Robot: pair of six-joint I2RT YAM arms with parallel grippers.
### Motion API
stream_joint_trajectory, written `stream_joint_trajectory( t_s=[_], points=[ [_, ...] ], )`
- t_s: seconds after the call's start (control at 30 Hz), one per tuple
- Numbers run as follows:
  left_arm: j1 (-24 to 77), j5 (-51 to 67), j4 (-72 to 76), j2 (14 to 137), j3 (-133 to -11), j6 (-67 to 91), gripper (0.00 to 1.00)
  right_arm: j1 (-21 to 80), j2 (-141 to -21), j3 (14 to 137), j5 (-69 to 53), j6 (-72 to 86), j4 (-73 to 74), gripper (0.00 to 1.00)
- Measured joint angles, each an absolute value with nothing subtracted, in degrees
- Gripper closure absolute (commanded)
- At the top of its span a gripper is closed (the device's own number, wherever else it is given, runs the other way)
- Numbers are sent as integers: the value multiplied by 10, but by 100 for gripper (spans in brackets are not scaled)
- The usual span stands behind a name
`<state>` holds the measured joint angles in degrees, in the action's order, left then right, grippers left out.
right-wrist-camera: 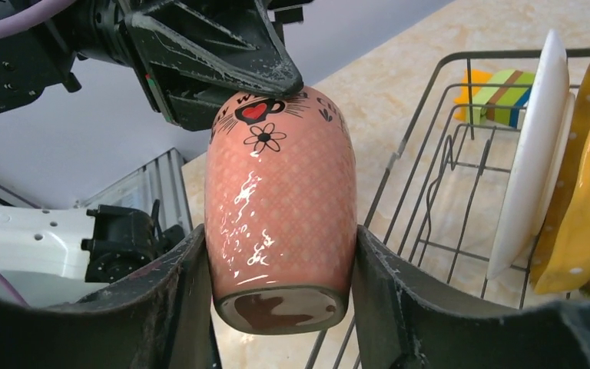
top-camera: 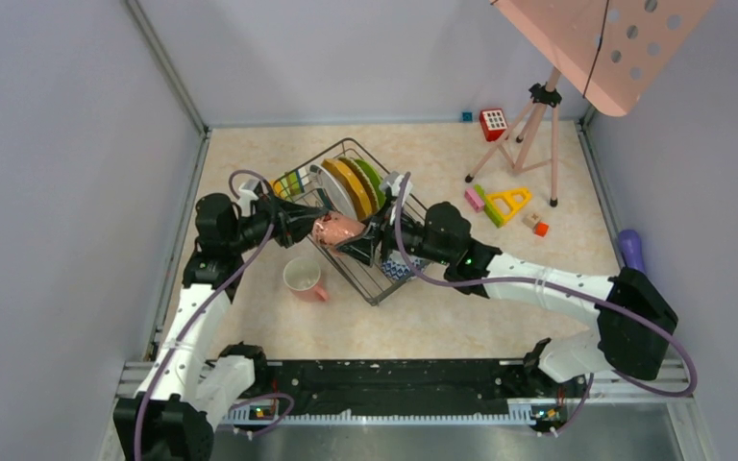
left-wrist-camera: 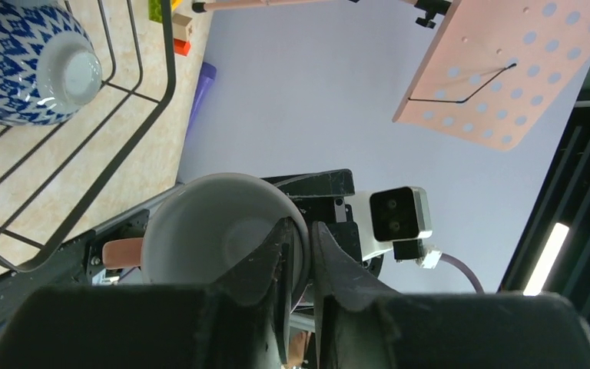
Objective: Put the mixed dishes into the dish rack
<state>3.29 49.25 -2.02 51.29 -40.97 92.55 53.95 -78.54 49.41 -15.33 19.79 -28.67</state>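
A pink mug (top-camera: 336, 230) hangs over the near left side of the dish rack (top-camera: 399, 206), held between both grippers. My left gripper (top-camera: 315, 223) is shut on its rim; the left wrist view shows the fingers (left-wrist-camera: 276, 254) pinching the wall of the white inside (left-wrist-camera: 215, 246). My right gripper (top-camera: 357, 238) clamps the mug's body (right-wrist-camera: 280, 177) from both sides near its base. The white plate (top-camera: 330, 190), yellow-orange dotted plate (top-camera: 349, 182) and lime green plate (top-camera: 372, 176) stand in the slots. The blue-white bowl (top-camera: 396, 266) lies in the rack's near end. A second pink mug (top-camera: 303, 279) stands on the table. The grey-blue mug is out of view.
Toy blocks (top-camera: 500, 204) and a red cube (top-camera: 493, 123) lie at the back right, by a pink tripod stand (top-camera: 538, 134). A purple object (top-camera: 631, 248) sits at the right wall. The rack's yellow-green piece (top-camera: 288, 182) is at its far left end.
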Motion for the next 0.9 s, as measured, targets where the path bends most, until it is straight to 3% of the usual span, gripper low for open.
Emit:
stream_joint_trajectory(
  t_s=[0.1, 0.2, 0.27, 0.5, 0.9],
  points=[
    [34, 488, -21, 514, -410, 909, 55, 540, -783, 496, -141, 201, -270, 98],
    [29, 479, -47, 518, -413, 871, 29, 540, -777, 496, -123, 206, -234, 100],
    [22, 469, -78, 524, -418, 843, 22, 540, -770, 496, -113, 208, -204, 100],
    [-25, 388, -222, 535, -472, 701, 22, 537, -742, 517, -81, 212, -68, 100],
    [-28, 193, -342, 477, -485, 400, 25, 535, -864, 757, -33, 228, 224, 100]
  ],
)
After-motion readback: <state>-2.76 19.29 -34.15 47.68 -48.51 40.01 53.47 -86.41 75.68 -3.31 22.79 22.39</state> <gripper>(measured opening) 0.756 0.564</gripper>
